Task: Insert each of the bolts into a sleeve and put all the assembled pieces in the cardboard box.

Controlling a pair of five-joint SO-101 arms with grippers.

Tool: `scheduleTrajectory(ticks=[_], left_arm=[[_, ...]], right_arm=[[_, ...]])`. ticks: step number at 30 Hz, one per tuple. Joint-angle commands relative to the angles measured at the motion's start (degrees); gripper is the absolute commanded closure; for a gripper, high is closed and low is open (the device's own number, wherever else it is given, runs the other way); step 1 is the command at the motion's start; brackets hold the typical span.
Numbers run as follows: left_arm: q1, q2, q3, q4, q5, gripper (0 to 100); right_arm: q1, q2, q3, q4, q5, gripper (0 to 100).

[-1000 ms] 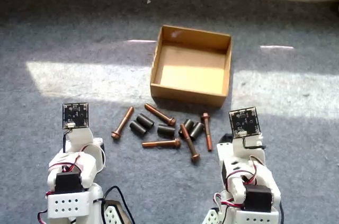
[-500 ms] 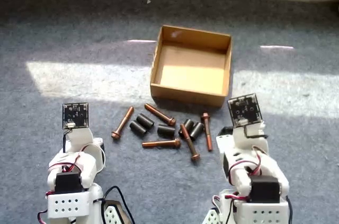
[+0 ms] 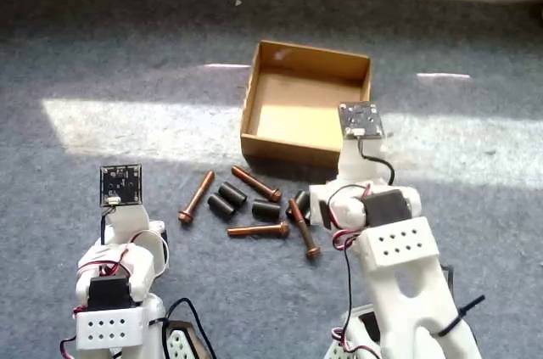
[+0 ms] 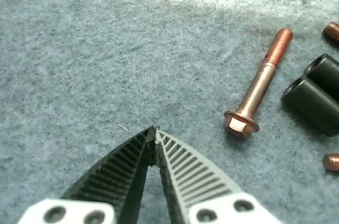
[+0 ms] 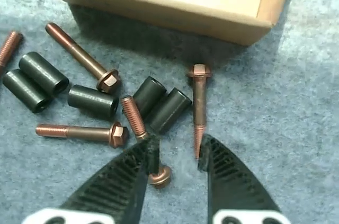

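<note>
Several copper bolts and several black sleeves lie loose on the grey carpet in front of the cardboard box (image 3: 251, 96), which holds nothing. My right gripper (image 5: 177, 149) is open just above them. One bolt (image 5: 198, 102) points at its one fingertip; another bolt (image 5: 133, 112) runs under the other. Two sleeves (image 5: 169, 108) lie side by side just ahead of the tips. My right arm (image 3: 373, 215) stretches over the right end of the pile. My left gripper (image 4: 155, 133) is shut and holds nothing, on the carpet short of the leftmost bolt (image 4: 258, 83) (image 3: 197, 196).
The box's near wall (image 5: 159, 9) stands just beyond the pile. Two more sleeves (image 4: 312, 97) lie past the leftmost bolt. My left arm (image 3: 119, 249) sits folded at the front left. Bare carpet surrounds the pile and the box.
My right arm has swung forward from its folded rest pose and now reaches over the right side of the pile. The left arm, bolts and sleeves have not moved.
</note>
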Motion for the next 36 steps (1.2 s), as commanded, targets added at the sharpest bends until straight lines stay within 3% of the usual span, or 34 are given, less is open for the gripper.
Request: scheduleTrajectory(ticks=[1,6,10,15,25,29,36], left_arm=[[-0.6,-0.6,-0.5,-1.4,0.2,99],[-0.6,-0.6,-0.5,-1.4,0.2,99],[-0.5,-0.6,-0.5,-1.3,0.2,99],[-0.5,-0.6,-0.5,-1.2,0.2,99],[-0.3,-0.6,-0.5,-1.2,0.2,99],[-0.3,-0.6,-0.5,-1.2,0.2,99],[-0.3,-0.6,-0.5,-1.2,0.2,99]], right_arm=[[-1.2,3.6,-3.2,-1.9,-0.9,86.8],[-1.4,10.9,-4.4,-3.3,-1.5,86.5],[-1.4,18.2,-9.2,-3.6,-9.1,86.5],[-1.4,25.4,-13.7,-4.2,-9.7,86.4],[-4.1,27.4,-13.8,-5.3,-9.9,86.4],[-4.0,27.6,-13.1,-10.3,-18.8,86.4],[-3.0,34.3,-11.1,-11.3,-19.5,86.4]])
